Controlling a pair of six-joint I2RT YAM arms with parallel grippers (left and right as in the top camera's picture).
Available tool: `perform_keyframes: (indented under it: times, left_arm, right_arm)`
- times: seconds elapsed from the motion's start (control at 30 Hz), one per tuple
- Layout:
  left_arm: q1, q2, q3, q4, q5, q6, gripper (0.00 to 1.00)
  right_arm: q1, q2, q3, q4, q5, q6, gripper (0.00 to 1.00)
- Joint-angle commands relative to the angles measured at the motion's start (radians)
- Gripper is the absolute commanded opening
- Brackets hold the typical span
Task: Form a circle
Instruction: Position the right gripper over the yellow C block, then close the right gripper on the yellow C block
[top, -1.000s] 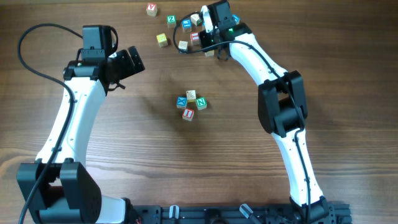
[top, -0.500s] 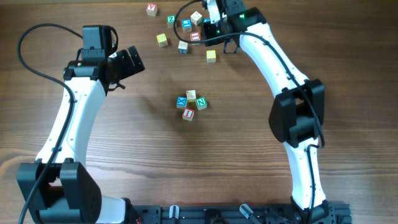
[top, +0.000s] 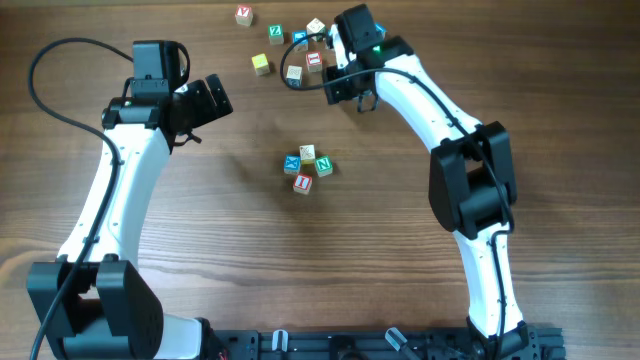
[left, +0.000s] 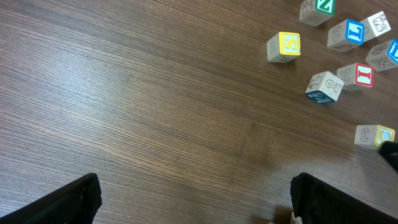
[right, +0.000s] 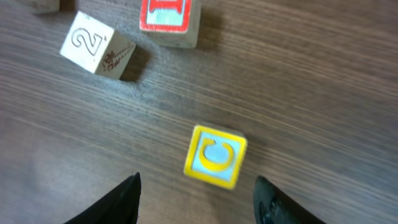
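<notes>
A tight cluster of letter cubes (top: 307, 168) sits at mid-table, with blue, cream, green and red faces touching; this is the circle. In the right wrist view a yellow-faced cube (right: 216, 155) rests on the wood just ahead of my right gripper (right: 196, 180), whose jaws stand open on either side without touching it. From overhead the right gripper (top: 341, 88) hovers over that spot and hides the cube. My left gripper (top: 208, 100) is wide open and holds nothing, well left of the cluster; its wrist view shows bare wood between its fingers (left: 68, 202).
Loose letter cubes lie scattered along the far edge (top: 261, 64) (top: 244, 14) (top: 294, 72). The left wrist view shows a yellow S cube (left: 284, 46) and a red-faced cube (left: 360, 74). A black cable (top: 45, 60) loops at the far left.
My right gripper went from shut to open and came back down over the yellow cube, which still lies on the table ahead of its fingertips. The left arm and the central cluster have not moved.
</notes>
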Motion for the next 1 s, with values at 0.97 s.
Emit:
perform_keyframes:
  times: [0.97]
  left_arm:
    - [0.004,0.003,0.0,0.003,-0.009,-0.008,1.0]
  right_arm:
    - [0.023,0.037,-0.082,0.164,0.105,0.046,0.54]
